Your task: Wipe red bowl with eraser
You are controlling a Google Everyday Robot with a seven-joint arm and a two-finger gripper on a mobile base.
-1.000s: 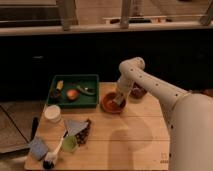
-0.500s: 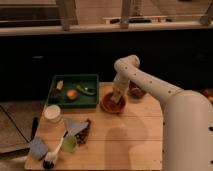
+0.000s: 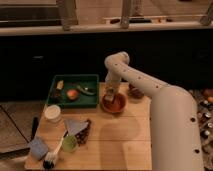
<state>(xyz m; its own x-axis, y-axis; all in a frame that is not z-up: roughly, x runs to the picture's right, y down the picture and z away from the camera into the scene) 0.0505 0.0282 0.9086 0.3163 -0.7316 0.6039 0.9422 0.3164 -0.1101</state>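
The red bowl [image 3: 115, 104] sits on the wooden table, just right of the green tray. My gripper [image 3: 109, 96] reaches down from the white arm over the left part of the bowl. A small pale block, the eraser [image 3: 108, 92], shows at the gripper's tip, and the gripper is shut on it. The eraser is held up over the bowl, clear of the darker inner surface.
A dark maroon bowl [image 3: 135, 92] stands right behind the red bowl. The green tray [image 3: 93, 102] holds fruit and vegetables. A white cup [image 3: 52, 113], a blue-grey pad [image 3: 75, 126], a small green cup [image 3: 69, 144], another pad [image 3: 38, 148] and a brush [image 3: 50, 160] fill the table's left front.
The arm has swung to the left, and the gripper has slid from the bowl's right side toward its left side. The bowl has stayed in place.
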